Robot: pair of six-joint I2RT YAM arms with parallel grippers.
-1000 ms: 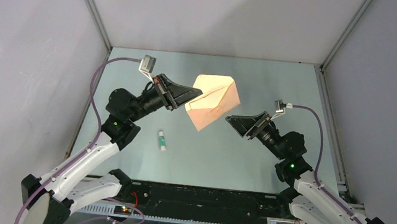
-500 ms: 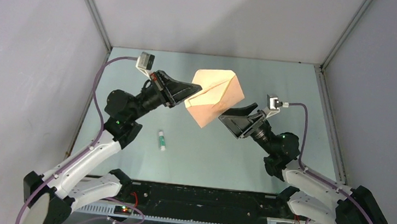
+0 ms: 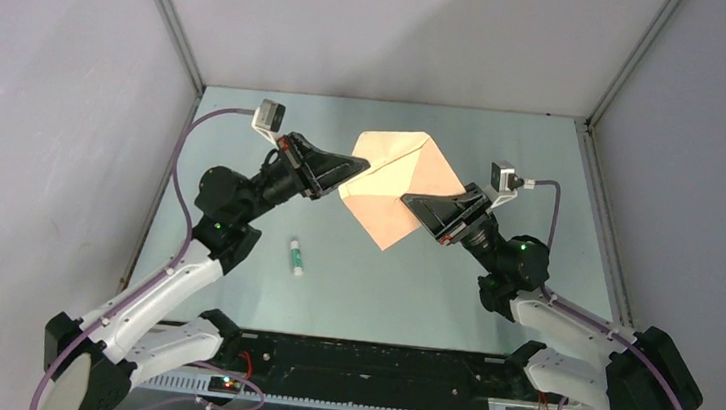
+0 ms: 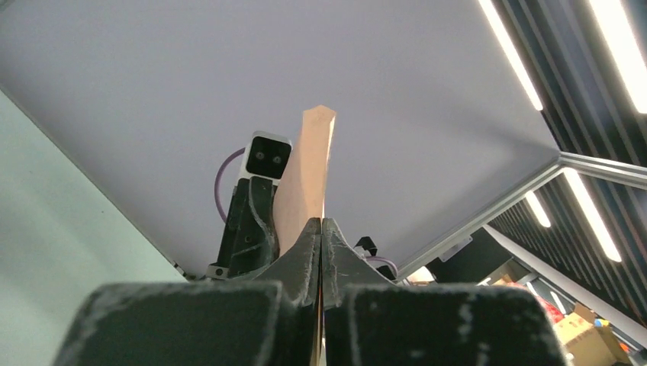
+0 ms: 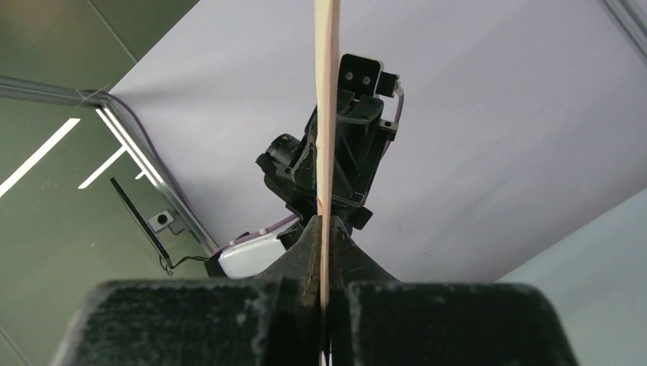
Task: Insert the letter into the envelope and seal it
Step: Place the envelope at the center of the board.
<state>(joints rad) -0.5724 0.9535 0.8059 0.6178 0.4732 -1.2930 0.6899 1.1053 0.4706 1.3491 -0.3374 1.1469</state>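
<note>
Small glue stick (image 3: 295, 257) on green table (image 3: 381, 292)

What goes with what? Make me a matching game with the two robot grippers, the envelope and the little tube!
Things:
1. left gripper
2. right gripper
3. envelope
4. little tube

States:
A. lying on the table, nothing touching it
B. lifted in the air
C. shut on the envelope's edge nearest the left arm
D. shut on the envelope's edge nearest the right arm

Pairs: 1-C, 2-D, 3-B, 4-A.
</note>
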